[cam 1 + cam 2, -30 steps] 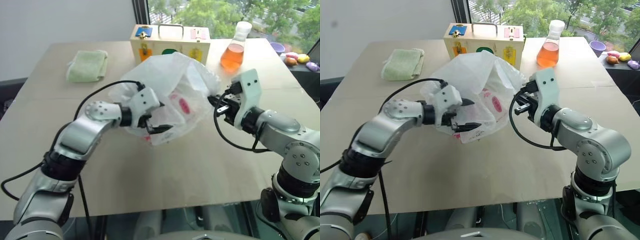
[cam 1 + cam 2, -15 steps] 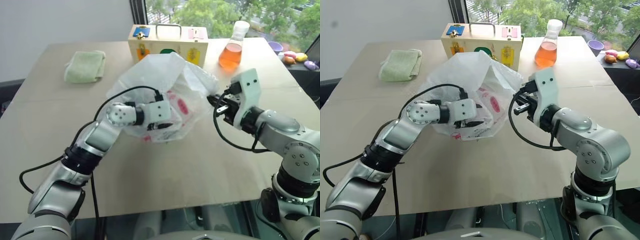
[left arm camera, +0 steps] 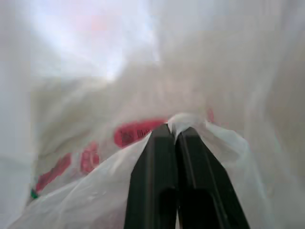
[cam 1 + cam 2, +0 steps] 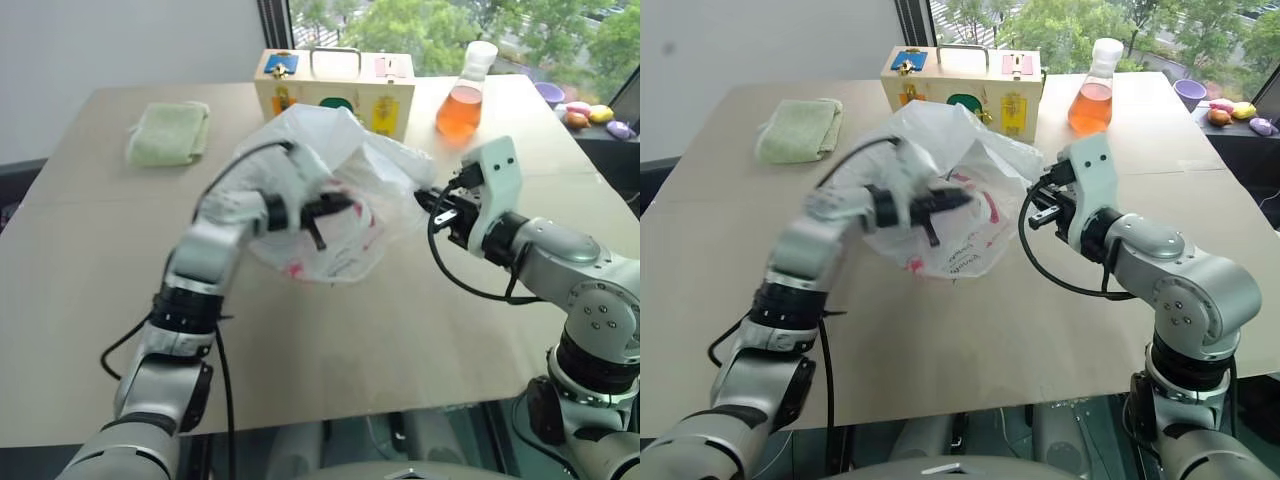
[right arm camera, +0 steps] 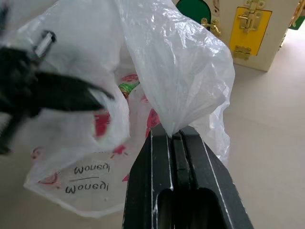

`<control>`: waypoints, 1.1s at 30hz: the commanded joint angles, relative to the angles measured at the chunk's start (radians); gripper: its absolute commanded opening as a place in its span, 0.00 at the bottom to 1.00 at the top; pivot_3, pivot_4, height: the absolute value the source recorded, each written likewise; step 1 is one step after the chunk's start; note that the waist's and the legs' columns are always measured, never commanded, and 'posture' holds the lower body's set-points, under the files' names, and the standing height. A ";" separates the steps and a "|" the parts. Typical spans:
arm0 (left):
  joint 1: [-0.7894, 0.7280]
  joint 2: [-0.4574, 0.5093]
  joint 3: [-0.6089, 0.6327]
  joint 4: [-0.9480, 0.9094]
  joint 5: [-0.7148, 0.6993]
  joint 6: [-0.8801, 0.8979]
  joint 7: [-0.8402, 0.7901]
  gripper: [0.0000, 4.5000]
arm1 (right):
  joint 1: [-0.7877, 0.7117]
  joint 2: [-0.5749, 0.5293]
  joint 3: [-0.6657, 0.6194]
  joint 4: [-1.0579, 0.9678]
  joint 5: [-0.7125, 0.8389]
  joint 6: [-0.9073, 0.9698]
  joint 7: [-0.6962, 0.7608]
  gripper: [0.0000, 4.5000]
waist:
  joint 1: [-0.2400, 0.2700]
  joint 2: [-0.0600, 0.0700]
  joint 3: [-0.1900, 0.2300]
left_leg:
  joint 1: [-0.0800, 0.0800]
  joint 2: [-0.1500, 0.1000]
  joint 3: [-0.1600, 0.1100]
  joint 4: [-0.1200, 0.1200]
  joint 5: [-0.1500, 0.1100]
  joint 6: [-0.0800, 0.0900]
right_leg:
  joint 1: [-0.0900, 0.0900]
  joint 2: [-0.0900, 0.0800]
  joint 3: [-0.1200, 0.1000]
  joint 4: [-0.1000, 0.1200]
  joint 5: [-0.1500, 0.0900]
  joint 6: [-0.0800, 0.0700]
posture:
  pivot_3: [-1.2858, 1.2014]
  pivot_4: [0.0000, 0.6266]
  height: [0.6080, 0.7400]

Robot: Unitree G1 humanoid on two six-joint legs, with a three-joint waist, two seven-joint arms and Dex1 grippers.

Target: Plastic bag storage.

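**Both pincers clenched on the plastic bag above the bench**

The bench (image 4: 330, 350) is a broad pale tan board, bare along its near edge; further back a faint seam runs across it, and beyond its far edge stand a plain light wall to the left and a window with green trees to the right.

The left pincer (image 4: 335, 206) is clenched on a fold of the plastic bag (image 4: 350, 235), reaching in from the bag's left side; the right pincer (image 4: 428, 200) is clenched on a gathered corner at the bag's right side; the bag hangs between the two over the middle of the bench, its lower edge near or on the board, which I cannot tell. The bag is thin, crinkled, translucent white, with pink-red print on the side facing the camera.

The left wrist view shows the two black fingers (image 3: 159, 181) pressed together with film bunched at their tips and red print beyond; the right wrist view shows film pinched into a peak between its closed fingers (image 5: 157, 181), mirrored lettering low on the bag, and the left pincer as a dark blur.

Further back, a folded pale green cloth (image 4: 170, 132) lies to the left; a wooden box (image 4: 335, 88) with a metal handle and coloured latches stands behind the bag; a flask of orange liquid (image 4: 465, 95) stands to its right; small coloured objects (image 4: 590, 115) sit at the far right.
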 commanded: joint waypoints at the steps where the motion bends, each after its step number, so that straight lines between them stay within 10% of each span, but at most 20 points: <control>1: -0.134 0.020 0.320 0.003 -0.354 0.278 0.101 0.01 | -0.031 -0.014 -0.046 0.040 -0.012 -0.088 0.018 0.00 | 0.001 0.000 0.000 | 0.000 0.000 0.000 0.000 0.000 0.000 | 0.000 0.000 0.000 0.001 0.000 0.000 | 0.52 0.24 1.00; 10: -0.549 0.061 0.692 0.424 -0.543 0.188 0.469 0.01 | -0.393 -0.098 -0.133 0.374 -0.034 -0.346 0.091 0.00 | 0.005 0.000 0.001 | 0.001 -0.001 0.000 0.002 0.000 0.000 | 0.001 -0.001 -0.001 0.001 0.000 0.000 | 0.52 0.24 1.00; 20: -0.749 0.140 0.620 0.704 -0.448 0.005 0.399 0.01 | -0.597 -0.263 -0.108 0.579 -0.083 -0.474 0.190 0.00 | 0.005 0.000 0.001 | -0.002 -0.003 0.001 -0.004 0.001 -0.003 | -0.001 -0.003 -0.001 -0.002 0.000 0.000 | 0.52 0.24 1.00; 28: -0.459 0.113 0.550 0.420 -0.497 0.172 0.377 0.01 | -0.461 -0.329 -0.227 0.452 -0.013 -0.383 0.157 0.00 | 0.001 0.001 0.000 | -0.009 -0.002 0.002 -0.003 0.002 -0.003 | -0.008 -0.003 0.000 0.000 0.000 0.000 | 0.52 0.24 1.00; 33: -0.033 0.127 0.464 -0.035 -0.565 0.339 0.349 0.01 | -0.031 -0.323 -0.336 0.049 0.209 -0.149 0.160 0.00 | 0.004 0.000 -0.002 | -0.013 -0.001 -0.001 -0.002 0.002 -0.003 | -0.011 -0.003 -0.001 0.001 0.000 0.000 | 0.52 0.24 1.00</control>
